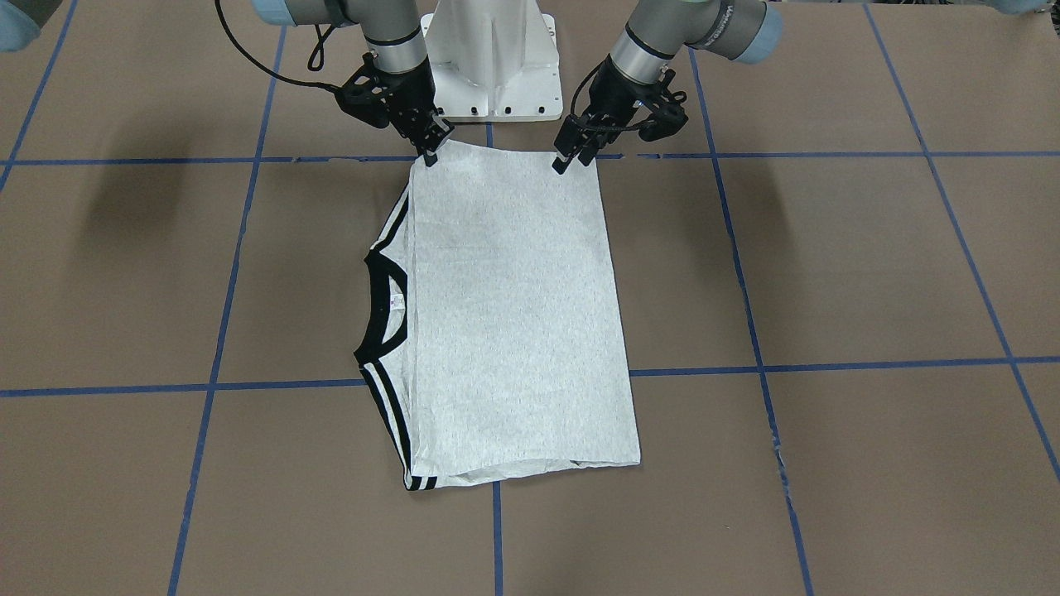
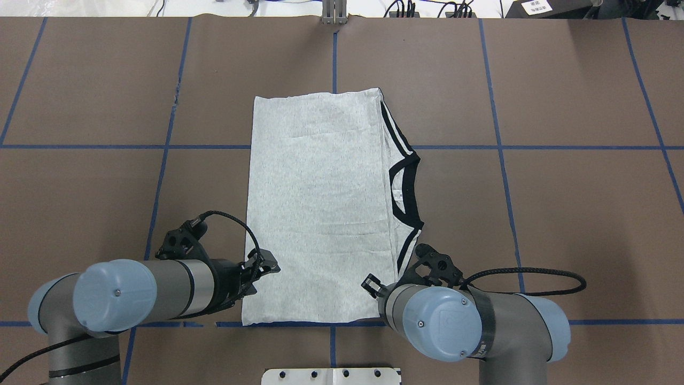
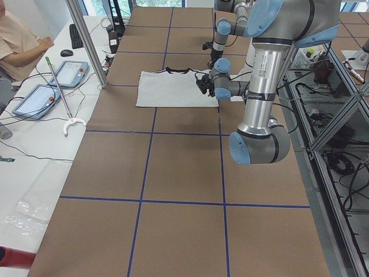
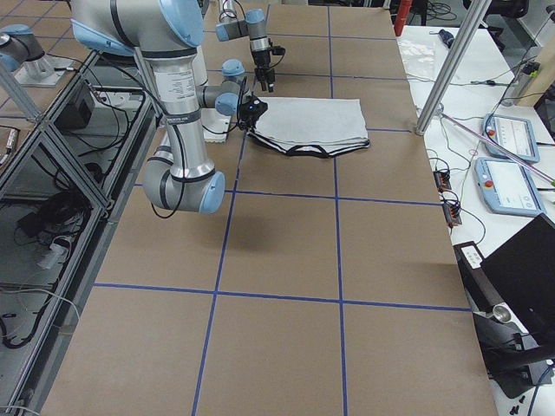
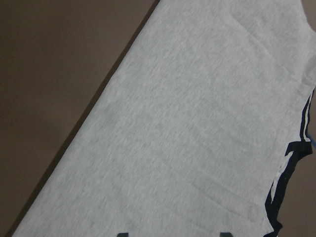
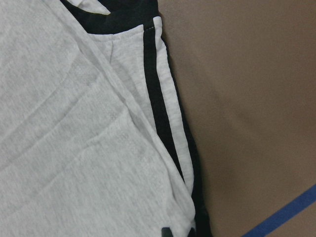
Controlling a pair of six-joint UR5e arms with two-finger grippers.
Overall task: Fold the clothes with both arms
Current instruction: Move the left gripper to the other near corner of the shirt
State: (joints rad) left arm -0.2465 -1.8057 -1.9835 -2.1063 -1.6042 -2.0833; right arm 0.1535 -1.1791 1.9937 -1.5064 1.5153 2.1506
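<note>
The light grey T-shirt (image 1: 513, 314) lies flat on the table, folded into a long rectangle. Its black collar (image 1: 385, 310) and black shoulder stripes stick out along one long side. The printed front is hidden. It also shows in the overhead view (image 2: 315, 203). My left gripper (image 1: 573, 159) is at the shirt's near corner on the plain side, its fingertips apart over the cloth. My right gripper (image 1: 432, 153) is at the near corner on the collar side, its fingers close together at the striped edge (image 6: 163, 123).
The white pedestal base (image 1: 493, 58) stands just behind the shirt's near edge. Blue tape lines (image 2: 497, 147) cross the brown table. In the exterior left view a seated operator (image 3: 17, 43), tablets (image 3: 69, 74) and a grabber stick (image 3: 60, 95) are on a side bench.
</note>
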